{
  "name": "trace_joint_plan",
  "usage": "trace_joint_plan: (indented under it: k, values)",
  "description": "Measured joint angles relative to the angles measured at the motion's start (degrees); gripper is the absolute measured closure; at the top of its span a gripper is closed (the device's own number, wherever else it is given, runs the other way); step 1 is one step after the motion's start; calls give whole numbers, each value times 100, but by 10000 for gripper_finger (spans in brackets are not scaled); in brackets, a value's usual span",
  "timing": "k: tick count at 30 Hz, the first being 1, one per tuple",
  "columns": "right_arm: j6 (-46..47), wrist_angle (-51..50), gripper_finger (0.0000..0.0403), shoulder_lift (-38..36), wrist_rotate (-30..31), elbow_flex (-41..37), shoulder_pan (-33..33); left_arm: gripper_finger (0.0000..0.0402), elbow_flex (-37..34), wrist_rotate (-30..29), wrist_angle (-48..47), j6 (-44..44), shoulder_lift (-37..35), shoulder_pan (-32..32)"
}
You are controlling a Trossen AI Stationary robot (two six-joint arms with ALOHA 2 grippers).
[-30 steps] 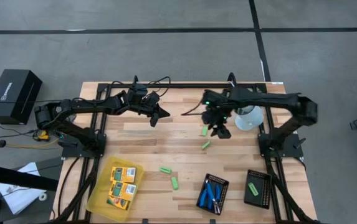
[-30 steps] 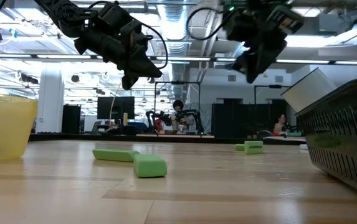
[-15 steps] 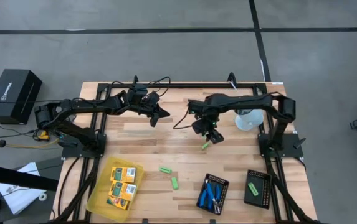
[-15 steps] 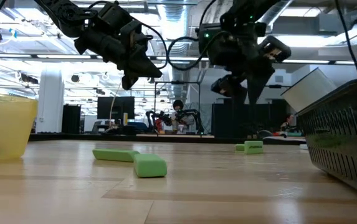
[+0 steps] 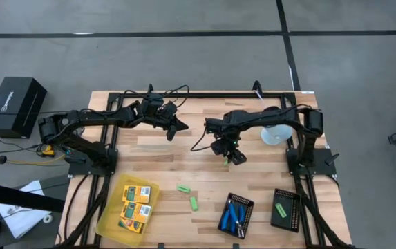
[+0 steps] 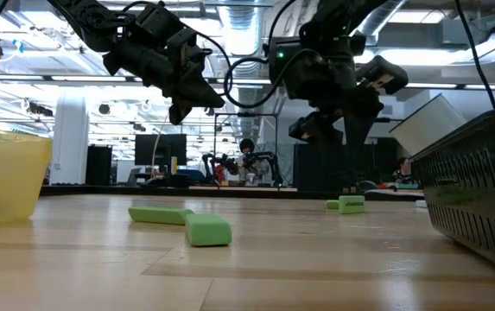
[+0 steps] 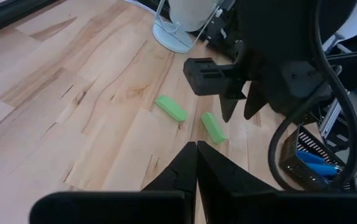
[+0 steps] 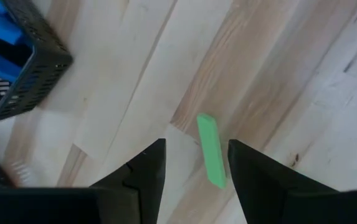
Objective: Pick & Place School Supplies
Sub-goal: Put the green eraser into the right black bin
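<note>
My right gripper [image 5: 233, 155] hangs open above the table's middle, pointing steeply down. In the right wrist view its fingers stand on either side of a bright green block [image 8: 211, 150] that lies flat on the wood below, without touching it. A second green block [image 7: 170, 107] lies close by. Two more green blocks [image 5: 184, 188] [image 5: 193, 203] lie nearer the front edge. Yellow-orange packs [image 5: 135, 203] lie in the yellow tray [image 5: 112, 223]. Blue-handled tools [image 5: 236, 214] sit in one black tray. My left gripper [image 5: 173, 132] is shut and holds nothing, raised over the table a little left of the middle.
A second black tray [image 5: 285, 208] at the front right holds one green block. A white round object [image 5: 275, 131] stands at the right, behind my right arm. Bare wood lies between the loose blocks and the trays.
My right gripper has come down and toward the table's left and near edge, rolling a little at the wrist. It now hangs over the green block in the middle and has stayed open.
</note>
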Motion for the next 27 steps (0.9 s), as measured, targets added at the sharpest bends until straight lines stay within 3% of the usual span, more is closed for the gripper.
trace_joint_plan:
  k: [15, 27]
  values:
    - [271, 757, 238, -2, -140, -1159, 13, 399, 0, 20, 0, 138, 0, -1]
    - [427, 163, 248, -15, -321, -935, -143, 399, 0, 15, 2, 135, 0, -1]
